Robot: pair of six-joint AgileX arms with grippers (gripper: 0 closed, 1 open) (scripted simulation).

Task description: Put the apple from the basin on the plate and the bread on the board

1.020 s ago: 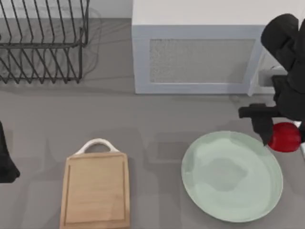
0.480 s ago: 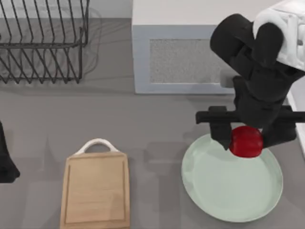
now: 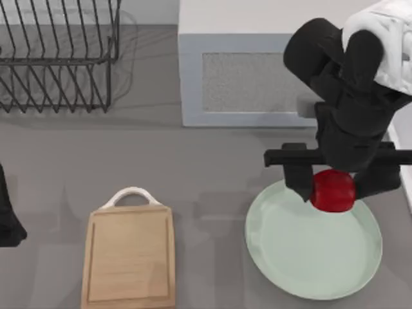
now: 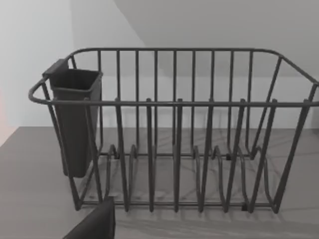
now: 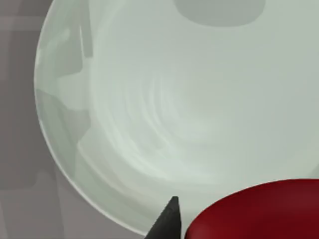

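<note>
Overhead, the right gripper [image 3: 333, 187] hangs above the far rim of the plate [image 3: 302, 257], at about 12 o'clock on the dish; its 2 dark fingers [image 3: 299, 180] sit on either side of the apple [image 3: 333, 190], pinching the red fruit between them; the apple lies over the plate's rim area rather than its middle, and whether it touches the plate cannot be told. From the right wrist view, the apple [image 5: 259, 211] shows as a dark red curve beside 1 black fingertip [image 5: 167, 219], with the pale green plate [image 5: 149, 99] spread beneath them and grey table beyond its edge.

The board [image 3: 129, 254] lies well apart from the plate, toward 9 o'clock from it, with its white loop handle [image 3: 131, 194] at 12 o'clock on the board; its wooden face is bare. A wire dish rack [image 3: 58, 58] stands at the table's far left corner, toward 11 o'clock from the board; a white and grey cabinet [image 3: 270, 77] stands at 12 o'clock from the plate.

The left arm [image 3: 8, 219] sits parked at the table's left edge; whether its fingers are spread or closed cannot be told; the left wrist view faces the rack [image 4: 174, 129], which carries a dark cutlery cup [image 4: 75, 124] at 1 end.
</note>
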